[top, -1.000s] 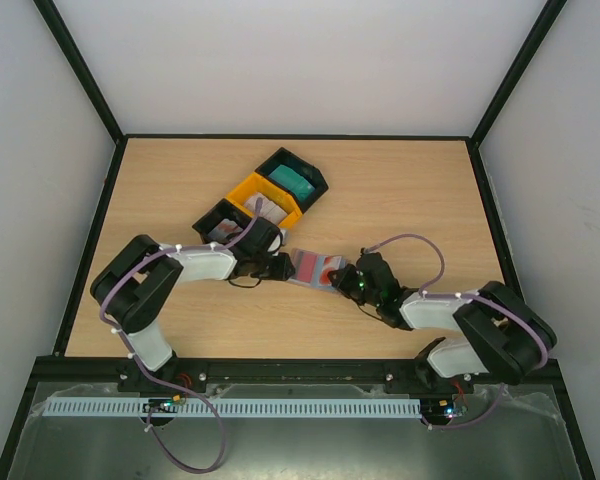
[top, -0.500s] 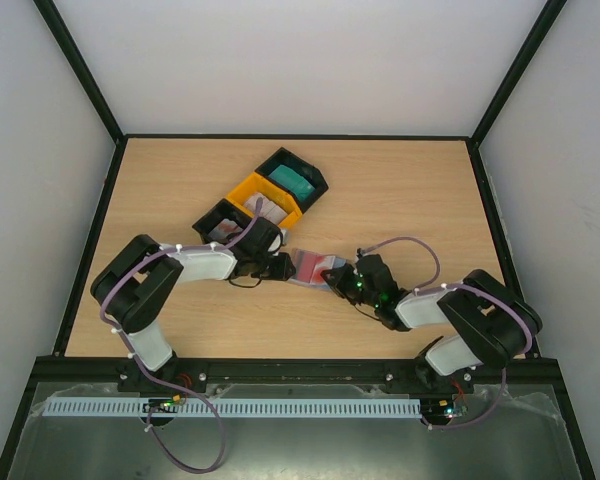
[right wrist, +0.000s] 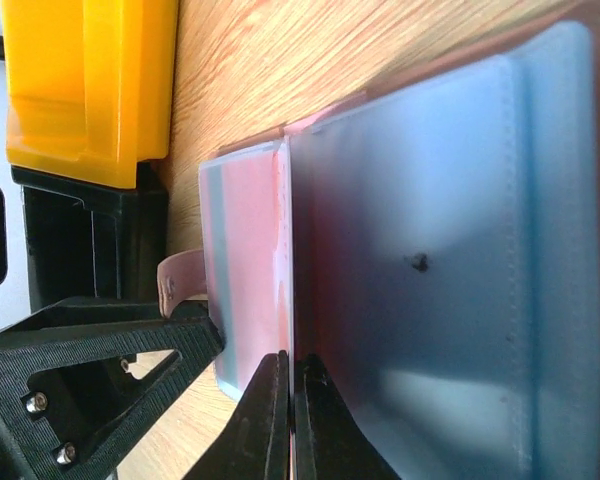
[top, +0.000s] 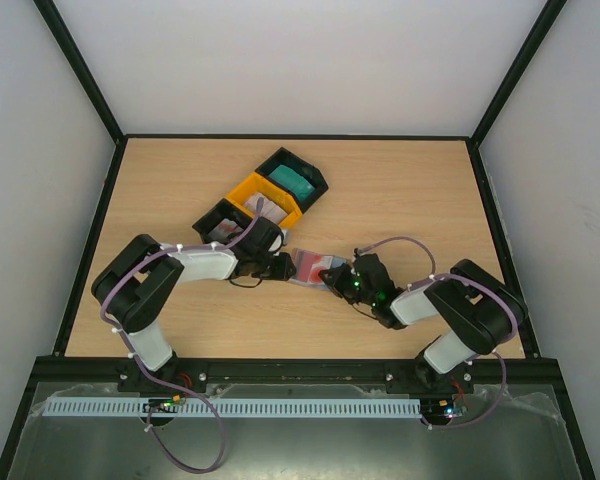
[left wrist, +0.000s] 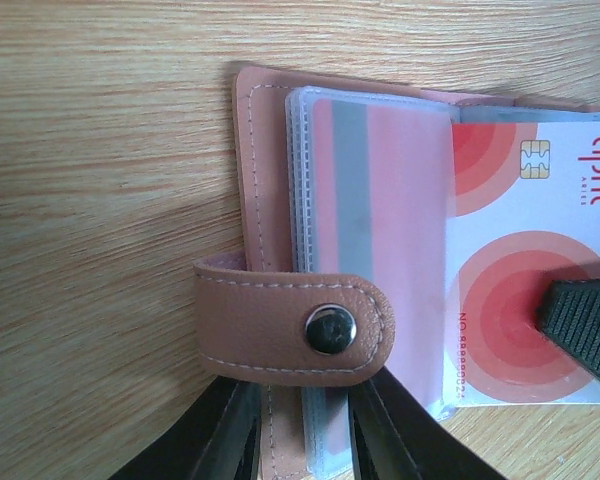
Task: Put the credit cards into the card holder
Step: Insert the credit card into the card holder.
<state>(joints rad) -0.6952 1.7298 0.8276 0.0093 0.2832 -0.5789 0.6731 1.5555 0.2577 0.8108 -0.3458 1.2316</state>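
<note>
The card holder lies near the middle of the desk with a credit card on its sleeves, the left hand at its left end, the right hand at its right end, and a diagonal row of three trays just behind it toward the far-left corner.

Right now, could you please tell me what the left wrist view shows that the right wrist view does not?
Only the left wrist: the metal snap on the tab of the card holder, plus the chip and lettering on the red-and-white card. Only the right wrist: the yellow tray and the black tray beside it. Both: the open card holder on the wooden table, and the striped red card in its sleeve.
</note>
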